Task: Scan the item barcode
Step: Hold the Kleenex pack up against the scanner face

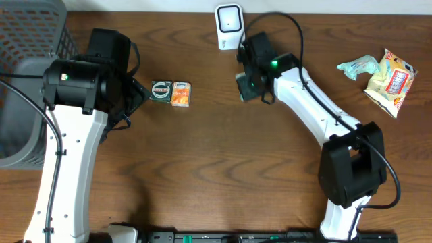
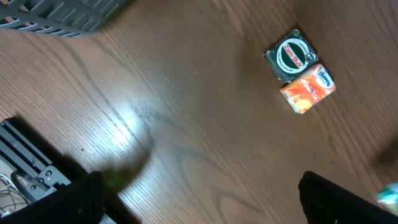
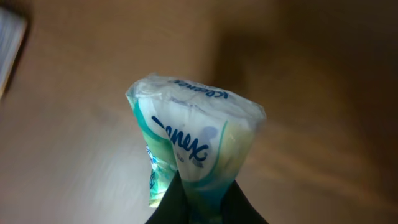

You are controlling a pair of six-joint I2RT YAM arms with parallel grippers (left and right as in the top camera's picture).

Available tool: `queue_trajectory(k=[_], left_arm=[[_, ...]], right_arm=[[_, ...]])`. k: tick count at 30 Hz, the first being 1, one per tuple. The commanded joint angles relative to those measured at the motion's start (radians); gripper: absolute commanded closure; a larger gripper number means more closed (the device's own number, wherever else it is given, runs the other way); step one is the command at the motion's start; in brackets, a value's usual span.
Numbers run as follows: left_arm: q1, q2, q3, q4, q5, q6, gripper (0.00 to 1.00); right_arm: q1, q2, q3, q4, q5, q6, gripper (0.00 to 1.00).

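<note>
The right claw [image 3: 198,202] pinches the tissue pack [image 3: 193,137] by one end, near the top middle of the overhead view, just below the white scanner [image 1: 229,25]; it should turn the pack slowly until its hidden barcode faces the scanner. The pack's long side points up from the claw in the wrist view, name side toward the camera. The left claw [image 2: 202,190] is wide open and empty.

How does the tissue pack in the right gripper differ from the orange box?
The tissue pack is pinched in the right gripper; the orange box lies loose on the table. The tissue pack is soft white-and-teal wrap; the orange box is a squared carton. The tissue pack is by the white scanner; the orange box touches a green tin.
</note>
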Motion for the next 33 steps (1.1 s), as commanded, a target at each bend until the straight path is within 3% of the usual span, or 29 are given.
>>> queue_trajectory(k=[1, 9, 14, 18, 22, 33], left_arm=[[0.005, 0.002, -0.002, -0.006, -0.006, -0.006, 0.02], [0.005, 0.002, -0.002, -0.006, -0.006, -0.006, 0.02], [0.005, 0.002, -0.002, -0.006, -0.006, -0.006, 0.02], [0.005, 0.002, -0.002, -0.006, -0.006, -0.006, 0.02], [0.005, 0.002, -0.002, -0.006, -0.006, -0.006, 0.02], [0.005, 0.002, -0.002, -0.006, -0.006, -0.006, 0.02]], right_arm=[[0.002, 0.004, 0.100, 0.024, 0.201, 0.019, 0.90], [-0.005, 0.219, 0.489, 0.003, 0.198, -0.087, 0.89], [-0.008, 0.384, 0.682, 0.102, 0.296, -0.279, 0.95], [0.004, 0.457, 0.685, 0.294, 0.332, -0.545, 0.99], [0.010, 0.501, 0.685, 0.361, 0.340, -0.734, 0.99], [0.013, 0.515, 0.684, 0.340, 0.342, -0.773, 0.99]])
